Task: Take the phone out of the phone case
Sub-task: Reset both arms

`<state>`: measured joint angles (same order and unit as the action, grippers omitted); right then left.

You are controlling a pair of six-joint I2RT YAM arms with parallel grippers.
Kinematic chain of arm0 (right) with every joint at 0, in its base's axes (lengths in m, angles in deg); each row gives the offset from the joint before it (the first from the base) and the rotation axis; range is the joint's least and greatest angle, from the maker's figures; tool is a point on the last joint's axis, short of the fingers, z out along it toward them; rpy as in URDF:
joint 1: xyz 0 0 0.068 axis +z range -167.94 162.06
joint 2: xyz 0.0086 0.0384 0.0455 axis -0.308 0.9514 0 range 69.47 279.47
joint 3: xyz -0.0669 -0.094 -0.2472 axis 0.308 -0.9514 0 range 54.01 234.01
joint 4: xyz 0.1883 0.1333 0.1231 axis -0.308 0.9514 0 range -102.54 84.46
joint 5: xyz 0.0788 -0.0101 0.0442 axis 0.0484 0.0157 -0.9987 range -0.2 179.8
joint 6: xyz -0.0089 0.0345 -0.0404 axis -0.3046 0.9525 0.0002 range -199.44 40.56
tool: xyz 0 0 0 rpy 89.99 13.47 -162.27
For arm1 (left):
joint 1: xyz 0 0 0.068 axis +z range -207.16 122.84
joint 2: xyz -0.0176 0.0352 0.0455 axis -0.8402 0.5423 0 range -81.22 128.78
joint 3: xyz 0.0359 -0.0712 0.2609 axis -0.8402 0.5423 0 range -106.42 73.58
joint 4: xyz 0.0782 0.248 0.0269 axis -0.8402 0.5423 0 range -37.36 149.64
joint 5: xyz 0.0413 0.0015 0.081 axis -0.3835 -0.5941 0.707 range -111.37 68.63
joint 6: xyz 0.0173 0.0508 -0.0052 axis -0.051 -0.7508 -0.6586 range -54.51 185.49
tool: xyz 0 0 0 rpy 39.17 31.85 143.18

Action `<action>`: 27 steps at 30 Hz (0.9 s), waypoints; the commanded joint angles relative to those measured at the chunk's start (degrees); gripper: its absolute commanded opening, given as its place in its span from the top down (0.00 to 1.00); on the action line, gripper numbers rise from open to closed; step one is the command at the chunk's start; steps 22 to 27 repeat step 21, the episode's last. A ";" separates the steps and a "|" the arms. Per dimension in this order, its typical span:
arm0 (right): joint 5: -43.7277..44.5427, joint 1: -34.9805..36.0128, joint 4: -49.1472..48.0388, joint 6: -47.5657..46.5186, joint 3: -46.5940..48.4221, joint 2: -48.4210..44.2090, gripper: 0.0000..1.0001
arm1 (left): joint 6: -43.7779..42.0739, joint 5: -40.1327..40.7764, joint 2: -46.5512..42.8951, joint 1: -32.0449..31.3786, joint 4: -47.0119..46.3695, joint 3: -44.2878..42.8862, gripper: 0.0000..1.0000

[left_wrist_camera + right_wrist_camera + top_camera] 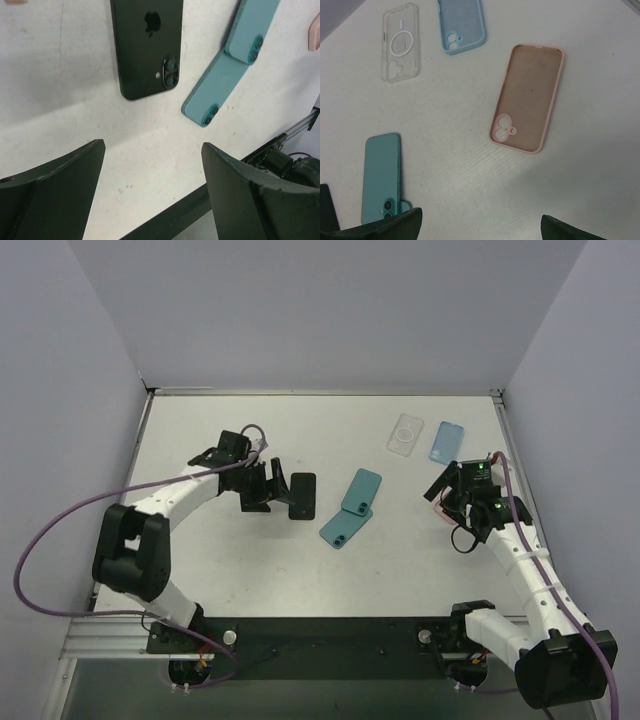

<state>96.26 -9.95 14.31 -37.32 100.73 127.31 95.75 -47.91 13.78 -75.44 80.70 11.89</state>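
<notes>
Left gripper (pixel 153 145): jaws spread wide, nothing between them, only bare table (pixel 60 75) below. Just ahead of the fingertips, touching neither finger, the black phone (pixel 147 45), flat on the table, back up, camera end nearest the jaws, no case around it. Farther out, ahead and off toward the right-hand finger in the wrist view, two more handsets, both back up: the upper teal phone (pixel 252 27) overlapping one end of the lower teal phone (pixel 217 82), the lower one nearer the gripper.

Right gripper (pixel 481 215): likewise open wide and empty-handed, fingertips barely in at the bottom of its wrist view. Ahead of it, slightly toward the right-hand finger, the pink case (pixel 527 97), empty, inner side up, camera cutout at the end nearest the jaws, well clear of both fingers. Beyond that, farther ahead, the blue case (pixel 461 25), also empty and inner side up, with the clear case (pixel 400 42) beside it, ring marking visible, both apart from the pink one. Close by the left-hand finger, the teal pair again, one edge of the lower handset peeking out beside the upper.

From overhead, the two arms well apart, the black phone on the left gripper's side and the pink case largely hidden under the right gripper.
</notes>
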 commanded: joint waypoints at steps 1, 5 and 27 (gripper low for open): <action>3.12 0.62 5.49 -1.70 -2.07 -1.50 0.06 | -3.71 4.48 -13.42 0.09 5.52 3.67 0.11; 2.42 1.33 6.81 -1.09 -3.74 -2.38 0.06 | -3.72 6.15 -22.83 0.44 7.01 8.94 0.11; 3.56 2.21 7.95 2.43 -9.63 -6.69 0.08 | 3.40 8.09 -39.55 0.88 8.33 19.95 0.12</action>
